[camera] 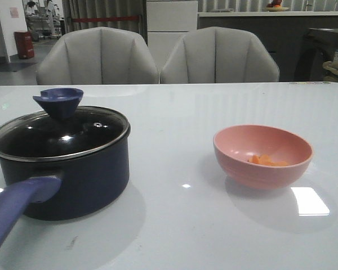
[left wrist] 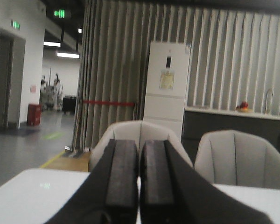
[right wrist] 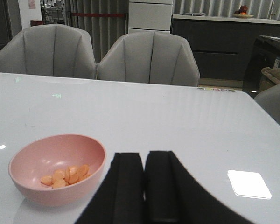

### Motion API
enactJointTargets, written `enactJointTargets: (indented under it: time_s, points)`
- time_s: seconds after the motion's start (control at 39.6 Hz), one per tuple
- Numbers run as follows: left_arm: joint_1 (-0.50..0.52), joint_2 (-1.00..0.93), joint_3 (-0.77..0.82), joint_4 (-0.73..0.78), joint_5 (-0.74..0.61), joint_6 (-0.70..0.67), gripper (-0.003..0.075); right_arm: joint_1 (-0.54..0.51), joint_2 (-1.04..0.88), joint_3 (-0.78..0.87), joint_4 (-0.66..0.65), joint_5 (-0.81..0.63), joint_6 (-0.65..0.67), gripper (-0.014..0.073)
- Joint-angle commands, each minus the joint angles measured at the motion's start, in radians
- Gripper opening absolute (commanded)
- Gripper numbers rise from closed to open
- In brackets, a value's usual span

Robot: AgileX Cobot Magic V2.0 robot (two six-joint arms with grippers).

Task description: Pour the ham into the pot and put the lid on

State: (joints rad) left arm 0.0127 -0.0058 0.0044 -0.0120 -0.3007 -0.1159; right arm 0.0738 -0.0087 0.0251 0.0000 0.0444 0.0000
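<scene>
On the white table [camera: 186,225] in front of you, the pot [camera: 67,169] stands to the left with its glass lid [camera: 59,132] already seated on it, blue knob [camera: 58,100] up and long purple-blue handle [camera: 14,211] pointing back toward you. The ham [camera: 266,161], a few thin orange pieces, lies in the pink bowl [camera: 262,154] well to the right, apart from the pot.

Neither arm shows in the front view. The left gripper [left wrist: 139,182] has its two pads pressed together with nothing between them, and so does the right gripper [right wrist: 144,186], which is held back, short of the bowl.

Your first job, as it looks from here, is the lid: nothing can be poured while it sits on the pot. Spread the left fingers, come down over the knob, pinch below its flare and lift straight up so the rim clears evenly. Set it down on the open table, away from the pouring path. Then take the bowl by its rim with the right gripper.

Mind the handle when you approach low. Two grey chairs [camera: 158,59] stand behind the table, out of the way.
</scene>
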Motion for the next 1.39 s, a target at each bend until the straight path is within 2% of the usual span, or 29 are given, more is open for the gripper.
enactJointTargets:
  time_s: [0.0, 0.23, 0.33, 0.4, 0.58, 0.81, 0.91, 1.06, 1.14, 1.21, 1.36]
  points:
    - [-0.006, -0.001, -0.076, -0.005, -0.049, -0.005, 0.0124, -0.007, -0.02, 0.011, -0.006, -0.084, 0.0, 0.0147]
    - [-0.006, 0.145, -0.364, -0.012, 0.433, -0.005, 0.0124, -0.007, -0.02, 0.011, -0.006, -0.084, 0.0, 0.0147]
    - [-0.006, 0.206, -0.443, -0.038, 0.611, -0.005, 0.0124, -0.007, -0.02, 0.011, -0.006, -0.084, 0.0, 0.0147]
    - [-0.006, 0.229, -0.456, -0.04, 0.656, -0.005, 0.0124, -0.007, -0.02, 0.011, -0.006, -0.084, 0.0, 0.0147]
    - [-0.007, 0.232, -0.433, -0.036, 0.653, -0.005, 0.0125, -0.007, -0.02, 0.011, -0.006, -0.084, 0.0, 0.0147]
    - [-0.057, 0.251, -0.426, 0.004, 0.679, -0.005, 0.0141, -0.007, -0.02, 0.011, -0.006, -0.084, 0.0, 0.0147]
    - [-0.087, 0.28, -0.428, 0.036, 0.695, -0.005, 0.0244, -0.007, -0.02, 0.011, -0.006, -0.084, 0.0, 0.0147]
    - [-0.107, 0.321, -0.428, 0.036, 0.691, -0.005, 0.0554, -0.007, -0.02, 0.011, -0.006, -0.084, 0.0, 0.0147]
    - [-0.107, 0.339, -0.428, 0.036, 0.688, -0.005, 0.0678, -0.007, -0.02, 0.011, -0.006, -0.084, 0.0, 0.0147]
    - [-0.107, 0.353, -0.426, 0.034, 0.665, -0.005, 0.0709, -0.007, -0.02, 0.011, -0.006, -0.084, 0.0, 0.0147]
    - [-0.107, 0.367, -0.428, -0.023, 0.592, -0.005, 0.0673, -0.007, -0.02, 0.011, -0.006, -0.084, 0.0, 0.0147]
